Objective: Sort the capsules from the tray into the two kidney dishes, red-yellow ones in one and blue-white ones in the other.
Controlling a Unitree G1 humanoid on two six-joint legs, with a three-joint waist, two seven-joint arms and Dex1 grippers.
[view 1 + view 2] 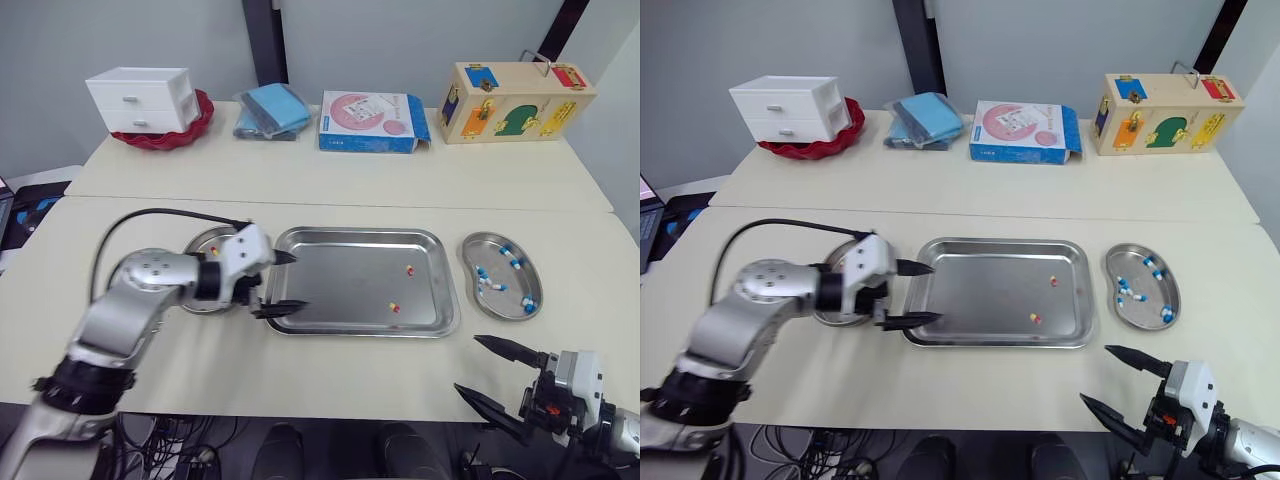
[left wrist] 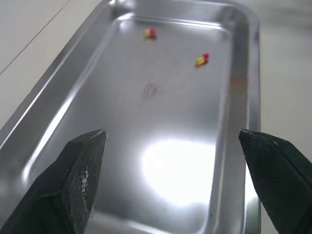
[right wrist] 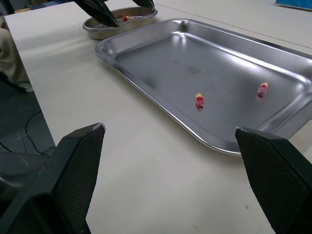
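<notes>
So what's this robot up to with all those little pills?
It is sorting capsules out of the steel tray into two kidney dishes. The blue-white capsules lie in the dish on its right; the dish on its left takes the red-yellow ones. Two red-yellow capsules are left in the tray. Its left pincer hangs open over the tray's left end, and its right pincer, open too, hovers near the front edge of the table.

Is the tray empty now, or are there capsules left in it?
Not empty. Two red-yellow capsules lie in the tray, both toward its right end.
</notes>
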